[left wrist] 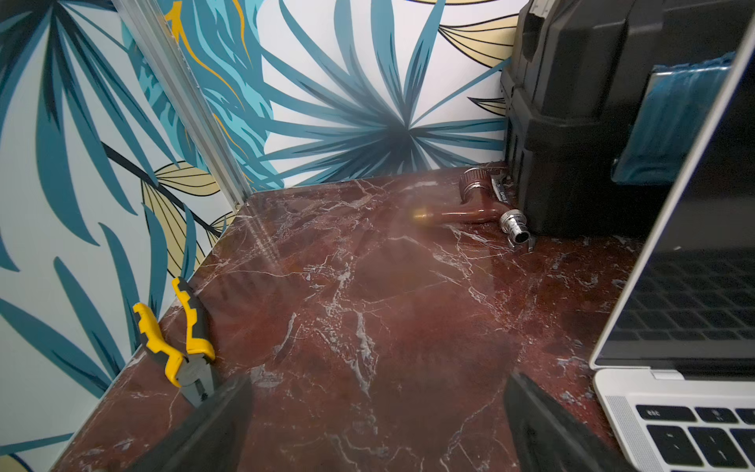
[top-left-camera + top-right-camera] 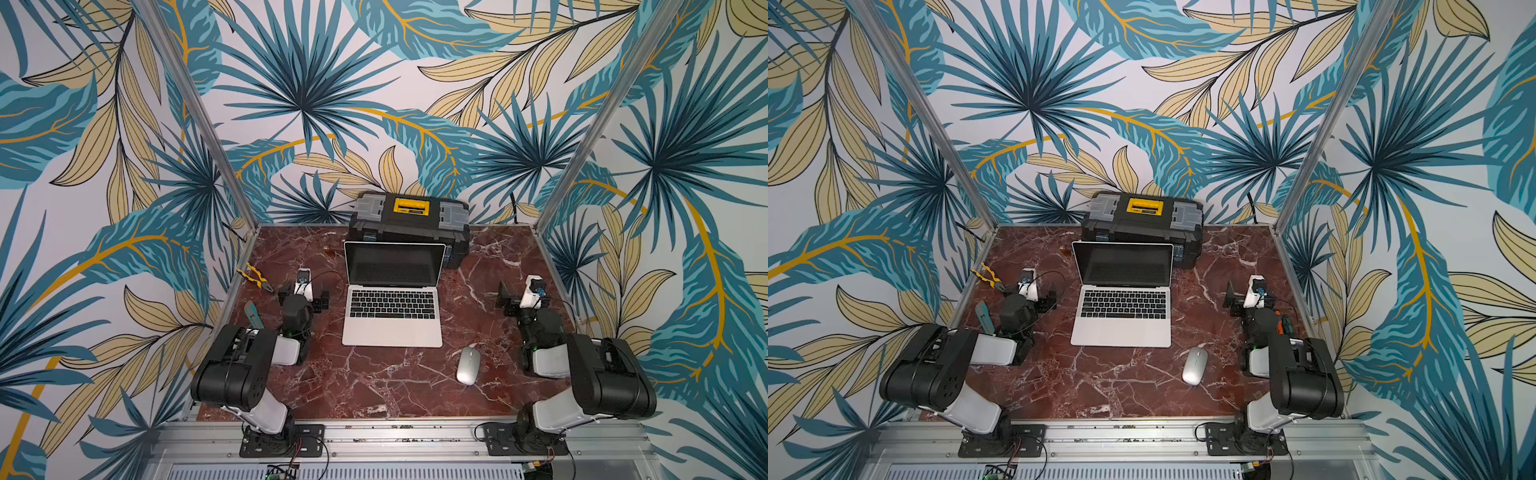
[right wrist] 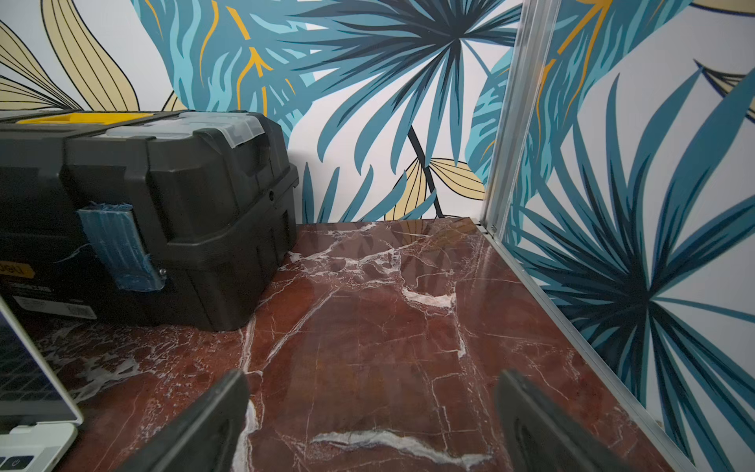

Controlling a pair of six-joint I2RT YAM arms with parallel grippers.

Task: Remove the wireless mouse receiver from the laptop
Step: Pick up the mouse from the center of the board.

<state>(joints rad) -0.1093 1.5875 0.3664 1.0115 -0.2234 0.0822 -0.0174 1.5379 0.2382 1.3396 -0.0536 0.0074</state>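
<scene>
The silver-grey laptop (image 2: 392,332) (image 2: 1121,332) stands open in the middle of the red marble table, its dark screen facing the front. The wireless mouse receiver cannot be made out in any view. My left gripper (image 2: 304,296) (image 2: 1034,296) hovers left of the keyboard, open, with only bare marble between its fingers (image 1: 228,412). In the left wrist view the laptop's left side (image 1: 637,392) lies close beside it. My right gripper (image 2: 524,297) (image 2: 1250,297) is to the right of the laptop, also open and empty; its view catches the laptop's right corner (image 3: 28,441).
A black toolbox (image 2: 409,226) (image 3: 184,212) with a yellow handle stands right behind the laptop screen. A silver mouse (image 2: 468,365) lies front right. Yellow pliers (image 2: 254,277) (image 1: 179,347) and a teal tool (image 2: 252,316) lie by the left wall. A chrome tap fitting (image 1: 486,204) rests beside the toolbox.
</scene>
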